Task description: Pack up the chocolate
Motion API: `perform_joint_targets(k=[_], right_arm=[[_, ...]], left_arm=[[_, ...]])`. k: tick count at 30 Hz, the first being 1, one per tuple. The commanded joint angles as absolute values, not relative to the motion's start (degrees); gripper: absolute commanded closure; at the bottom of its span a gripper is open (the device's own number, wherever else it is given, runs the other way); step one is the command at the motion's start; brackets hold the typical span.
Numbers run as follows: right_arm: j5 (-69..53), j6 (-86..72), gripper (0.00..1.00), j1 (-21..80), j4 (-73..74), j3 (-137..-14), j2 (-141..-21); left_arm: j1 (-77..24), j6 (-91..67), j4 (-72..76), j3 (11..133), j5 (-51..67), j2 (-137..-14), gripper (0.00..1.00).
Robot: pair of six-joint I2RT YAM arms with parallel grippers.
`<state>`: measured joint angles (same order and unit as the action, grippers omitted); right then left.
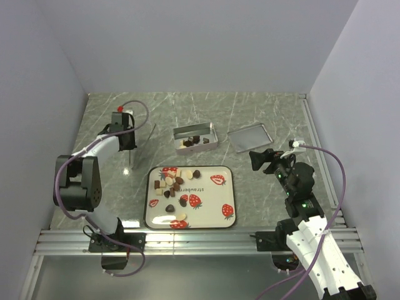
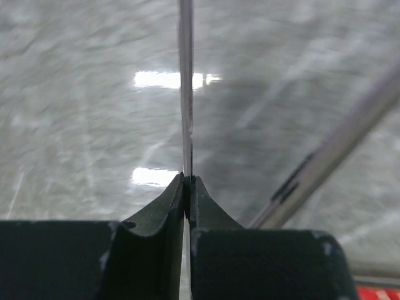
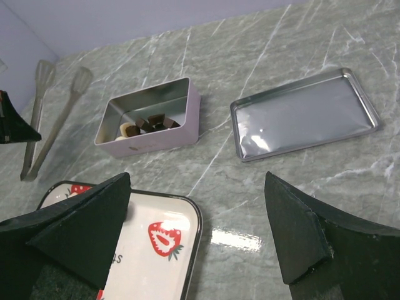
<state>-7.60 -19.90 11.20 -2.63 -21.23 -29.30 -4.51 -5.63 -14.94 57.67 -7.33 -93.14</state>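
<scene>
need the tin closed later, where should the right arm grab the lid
Pinch the lid by the raised rim along its near long edge, coming straight down from above, one finger inside and one outside. It lies flat on the table, hollow side up, so that thin upright rim is probably the only hold.

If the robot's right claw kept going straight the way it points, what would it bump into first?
The right gripper would probably pass well above the tabletop and meet the left arm or a wall first; depth is unclear.
</scene>
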Motion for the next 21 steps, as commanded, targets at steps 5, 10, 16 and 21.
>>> perform_joint_targets(k=[5,10,16,21], right_arm=[[-9.1,-19.8,0.07,10.9,-6.2,-21.9,-30.7],[-9.3,-19.8,0.07,11.0,-6.4,-22.0,-30.9],[-8.8,-19.7,0.07,11.0,-6.0,-22.0,-30.5],[-8.4,-19.5,0.07,10.9,-5.7,-22.1,-31.2]], left_arm=[[2.4,-13.2,-17.2,59.6,-9.1,-96.1,0.94],[3.4,-14.1,-17.3,59.3,-11.3,-96.7,0.87],[3.7,-15.0,-18.2,59.8,-12.9,-97.9,0.30],[3.7,-15.9,-16.6,58.5,-15.4,-93.4,0.00]])
